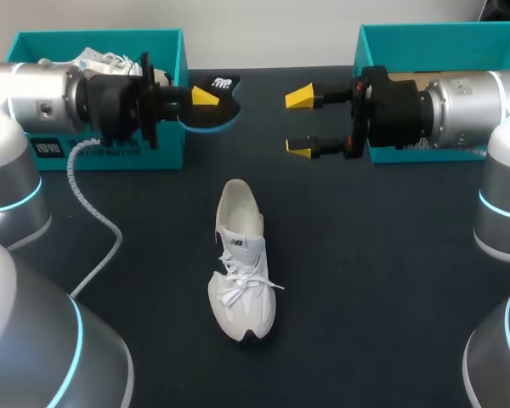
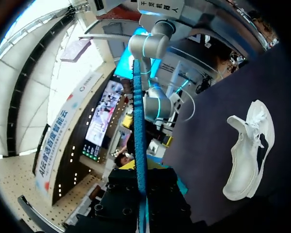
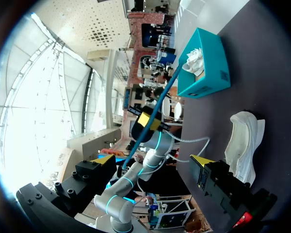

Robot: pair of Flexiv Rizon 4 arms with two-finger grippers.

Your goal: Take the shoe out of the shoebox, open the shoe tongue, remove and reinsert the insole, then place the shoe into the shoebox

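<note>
1. Left pincer (image 1: 206, 99): closed on the insole (image 1: 225, 110), dark w/ teal edge. The insole sticks out ahead of the fingers, held up off the desk (image 1: 365, 280). In the left wrist view it is edge-on, a thin teal strip rising from betw. the fingers.
2. Right pincer (image 1: 303, 121): spread wide, nothing betw. the fingers. It faces the left pincer, a gap apart from the insole's tip.
3. Shoe (image 1: 238, 263): white, laced, standing on its sole on the desk. It sits below and betw. both pincers, well apart from each, no contact. The heel end is nearer the pincers, the toe end farther.
4. Left shoebox (image 1: 166, 149): teal, behind the left pincer, w/ a second shoe (image 1: 102, 61) inside.
5. Right shoebox (image 1: 425, 34): teal, behind the right pincer. Can't tell what is inside.
</note>
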